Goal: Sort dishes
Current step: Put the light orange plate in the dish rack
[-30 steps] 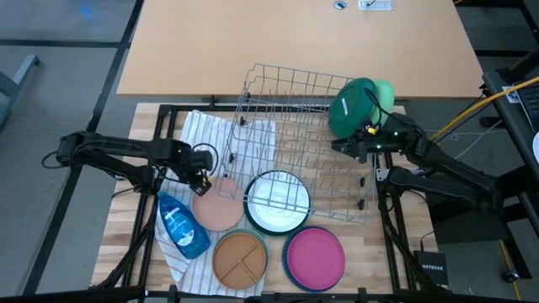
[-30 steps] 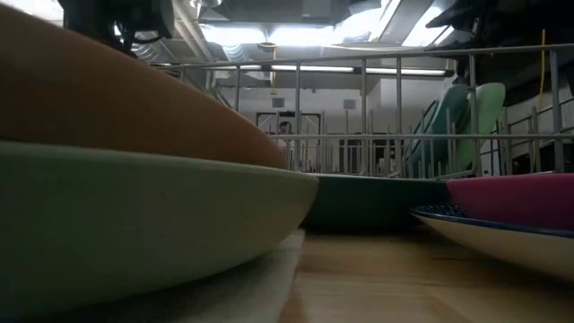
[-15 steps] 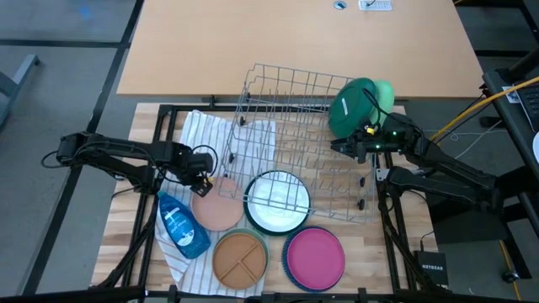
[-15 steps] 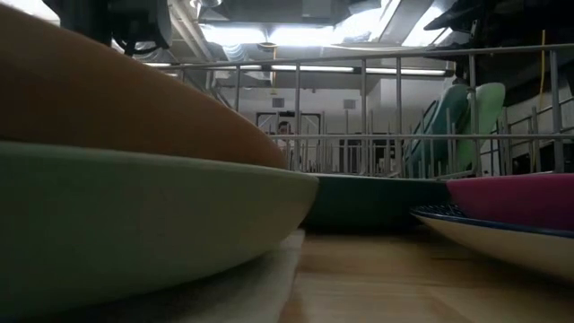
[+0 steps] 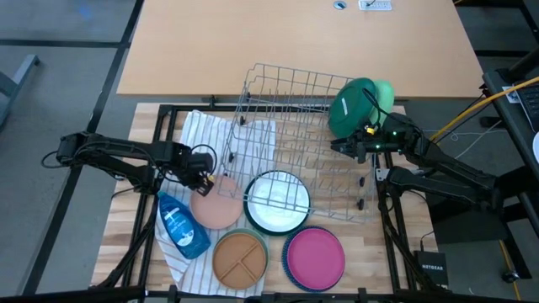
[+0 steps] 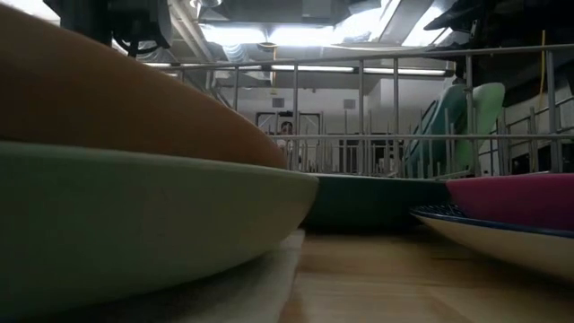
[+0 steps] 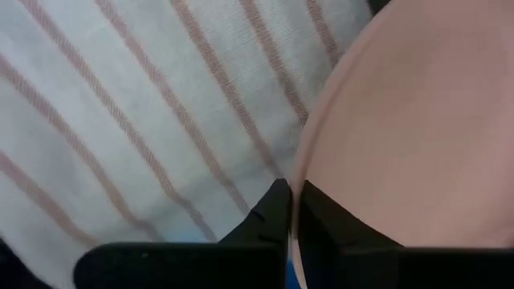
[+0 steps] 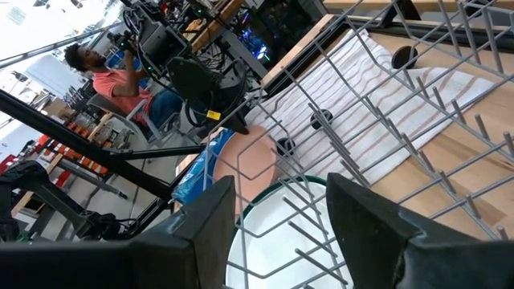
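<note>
Left gripper (image 7: 291, 210) pinches peach plate (image 7: 401, 120) rim, over striped towel (image 7: 144, 104).

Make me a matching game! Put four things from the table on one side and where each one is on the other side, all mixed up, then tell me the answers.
Things:
1. peach plate
2. dark green plate
3. magenta plate
4. blue soap bottle

Places:
A. standing on edge in the wire rack, near the right gripper
B. lying on the striped towel beside the peach plate
C. its rim pinched in the left gripper
D. flat at the table's near edge, right of the tan divided plate

Pairs: 1-C, 2-A, 3-D, 4-B
</note>
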Robot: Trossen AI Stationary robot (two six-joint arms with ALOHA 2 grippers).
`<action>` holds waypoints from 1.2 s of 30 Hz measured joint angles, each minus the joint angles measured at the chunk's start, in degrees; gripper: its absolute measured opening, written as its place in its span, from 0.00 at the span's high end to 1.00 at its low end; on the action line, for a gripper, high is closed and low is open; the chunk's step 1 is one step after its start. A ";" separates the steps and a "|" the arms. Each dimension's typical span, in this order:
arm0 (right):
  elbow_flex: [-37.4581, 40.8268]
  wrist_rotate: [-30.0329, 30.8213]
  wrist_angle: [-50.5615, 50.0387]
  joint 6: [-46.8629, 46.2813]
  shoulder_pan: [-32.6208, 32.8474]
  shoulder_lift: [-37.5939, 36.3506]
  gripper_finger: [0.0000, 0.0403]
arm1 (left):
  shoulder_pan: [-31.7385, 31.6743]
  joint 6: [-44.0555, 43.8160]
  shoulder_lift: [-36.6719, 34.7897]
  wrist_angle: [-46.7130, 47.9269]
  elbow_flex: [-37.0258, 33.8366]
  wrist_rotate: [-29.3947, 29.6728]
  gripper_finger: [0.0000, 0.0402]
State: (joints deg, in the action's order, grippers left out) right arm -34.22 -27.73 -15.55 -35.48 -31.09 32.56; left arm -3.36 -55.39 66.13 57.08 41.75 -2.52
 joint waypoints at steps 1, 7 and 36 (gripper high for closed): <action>0.00 0.01 0.00 0.00 0.00 0.00 0.50 | 0.00 -0.45 -0.02 0.91 0.38 0.01 0.99; 0.00 0.02 0.00 0.00 0.00 0.00 0.50 | -0.11 -2.20 -0.05 11.07 5.59 0.61 0.99; 0.00 0.02 -0.03 -0.15 0.00 -0.02 0.50 | -0.07 -4.17 -0.31 33.32 29.29 14.99 1.00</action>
State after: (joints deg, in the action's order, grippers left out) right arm -34.22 -27.70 -15.58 -35.64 -31.09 32.53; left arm -3.42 -59.56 65.82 90.41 71.04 12.48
